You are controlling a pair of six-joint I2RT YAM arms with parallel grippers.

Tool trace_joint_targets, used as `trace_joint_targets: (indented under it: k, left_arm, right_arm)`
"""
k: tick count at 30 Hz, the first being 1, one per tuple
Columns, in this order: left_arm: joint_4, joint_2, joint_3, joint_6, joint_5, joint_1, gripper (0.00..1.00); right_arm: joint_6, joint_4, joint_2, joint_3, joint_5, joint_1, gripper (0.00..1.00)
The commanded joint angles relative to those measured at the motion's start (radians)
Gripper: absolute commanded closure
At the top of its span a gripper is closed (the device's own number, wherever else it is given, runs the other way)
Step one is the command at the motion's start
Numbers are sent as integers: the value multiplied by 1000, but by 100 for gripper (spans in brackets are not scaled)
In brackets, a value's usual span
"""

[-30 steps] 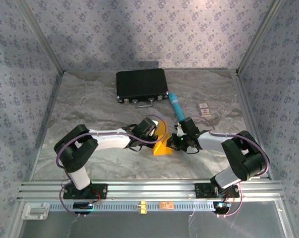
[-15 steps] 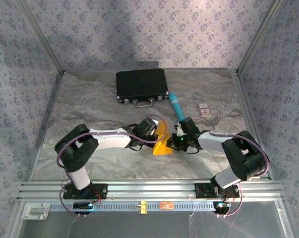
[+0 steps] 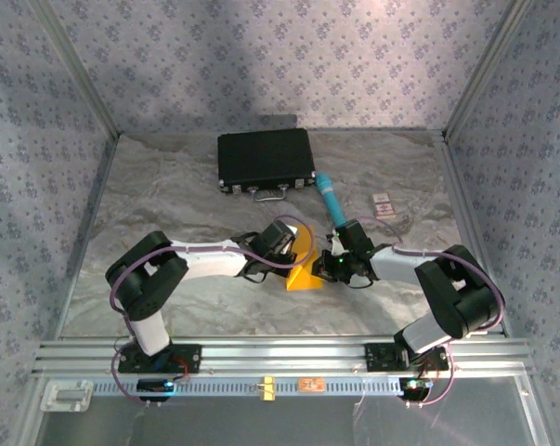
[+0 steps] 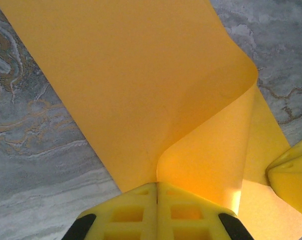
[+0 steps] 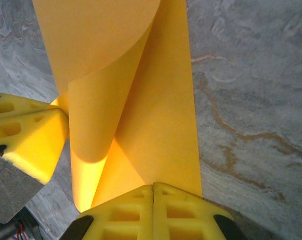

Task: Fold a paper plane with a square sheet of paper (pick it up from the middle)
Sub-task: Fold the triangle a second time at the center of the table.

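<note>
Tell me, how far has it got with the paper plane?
Early. Done: the left gripper and right gripper are each shut on the square sheet of paper. In hand: the sheet curls over softly, no sharp crease showing. Left: every fold; nothing pointed yet.

Soft, even light, a dim patch on the back wall (image 3: 261, 84); wrist views are sharp.

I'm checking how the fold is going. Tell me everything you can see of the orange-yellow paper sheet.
The square sheet of paper is thin, plain orange-yellow and smooth, with no sharp crease visible. One part curls over in a soft roll instead of lying flat. It is mid-table, between the arms, over the grey marbled table. The left gripper and the right gripper are each shut on an edge.
</note>
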Motion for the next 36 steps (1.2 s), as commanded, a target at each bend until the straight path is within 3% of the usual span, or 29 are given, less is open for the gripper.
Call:
trace_joint_targets:
  k: [1,36]
  left_arm:
    - [-16,14,28,13,-18,7,100]
    - [-25,46,51,31,-13,9,100]
  right_arm:
    - [-15,-73,-2,-8,28,-9,100]
    - [-19,-76,-8,-13,26,-17,100]
